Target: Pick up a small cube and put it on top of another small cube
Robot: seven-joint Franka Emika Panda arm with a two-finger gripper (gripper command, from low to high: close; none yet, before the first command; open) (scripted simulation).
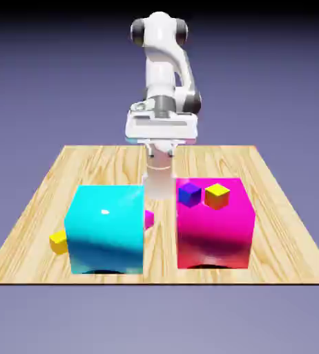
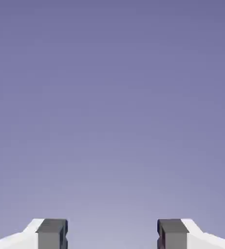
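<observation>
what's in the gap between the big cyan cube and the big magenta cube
In the exterior view, a tiny magenta cube peeks out at the big cyan cube's right edge, facing the big magenta cube. Otherwise bare table and the robot's white base show there.

Big cyan cube (image 1: 105, 228), big magenta cube (image 1: 214, 231), wooden table (image 1: 286, 235)

Wooden table (image 1: 273, 207) — cyan cube (image 1: 105, 228), magenta cube (image 1: 214, 228)

yellow small cube (image 1: 59, 242), on table, touching cyan cube's left
</observation>
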